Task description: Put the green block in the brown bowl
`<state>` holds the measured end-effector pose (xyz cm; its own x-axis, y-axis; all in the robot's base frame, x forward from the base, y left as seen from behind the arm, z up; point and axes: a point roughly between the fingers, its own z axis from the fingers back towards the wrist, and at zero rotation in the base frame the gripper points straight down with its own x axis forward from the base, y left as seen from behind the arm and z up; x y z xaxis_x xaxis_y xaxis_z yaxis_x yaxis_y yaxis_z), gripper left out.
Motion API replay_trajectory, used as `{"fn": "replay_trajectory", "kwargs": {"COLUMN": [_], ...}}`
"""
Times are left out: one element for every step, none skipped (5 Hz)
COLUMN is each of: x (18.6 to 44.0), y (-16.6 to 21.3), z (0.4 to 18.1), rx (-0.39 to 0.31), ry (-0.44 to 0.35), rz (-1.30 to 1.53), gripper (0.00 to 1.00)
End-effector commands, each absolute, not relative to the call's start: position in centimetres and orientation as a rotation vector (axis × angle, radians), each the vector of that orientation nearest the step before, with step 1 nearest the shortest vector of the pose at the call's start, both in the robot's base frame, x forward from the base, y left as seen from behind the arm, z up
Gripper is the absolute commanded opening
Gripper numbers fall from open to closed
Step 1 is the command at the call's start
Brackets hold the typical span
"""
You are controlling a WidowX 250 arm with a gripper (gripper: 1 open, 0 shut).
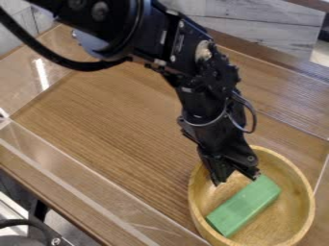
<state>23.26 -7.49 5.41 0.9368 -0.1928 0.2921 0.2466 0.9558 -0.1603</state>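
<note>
"Green block (243,208) first: where is it?"

"In the brown bowl (306,206), lying on the inside bottom. It slants, one end toward the near left, the other toward the far right."

"And the bowl itself?"

"Light wood, round and shallow, at the near right of the wooden table (103,115). You can see bare yellowish wood inside it, around the block."

"What about the black gripper (232,175)?"

"It's at the far left part of the bowl, fingertips pointing down by the rim. The jaws are open, with nothing held that I can make out. The block lies nearer than the tips. Whether the tips touch the bowl, I can't tell."

"Where does the arm come from?"

"The black robot arm (144,34) reaches in from the far left and bends down toward the bowl. A dark cable (38,50) loops out on its left."

"Anything along the edges?"

"A clear, shiny strip (64,178) runs down the table's left side. At the near left there's another dark cable (19,223), curving at the corner, with dark equipment beside it that's too cropped to name. Over on the far side stands a pale grey surface (264,24) with a wood-like grain."
</note>
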Motion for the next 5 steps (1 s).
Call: {"fn": "replay_trajectory", "kwargs": {"x": [24.55, 24.53, 24.49, 24.40, 24.33], "y": [-7.41, -7.28, -7.13, -6.99, -6.87], "z": [6.66, 6.60, 6.55, 6.53, 6.53], "rx": [-0.212, -0.220, -0.228, -0.236, -0.243], "ry": [-0.319, -0.308, -0.296, -0.283, -0.272], "rz": [-0.212, -0.204, -0.197, -0.189, -0.184], "gripper": [0.00, 0.00, 0.00, 0.00, 0.00]}}
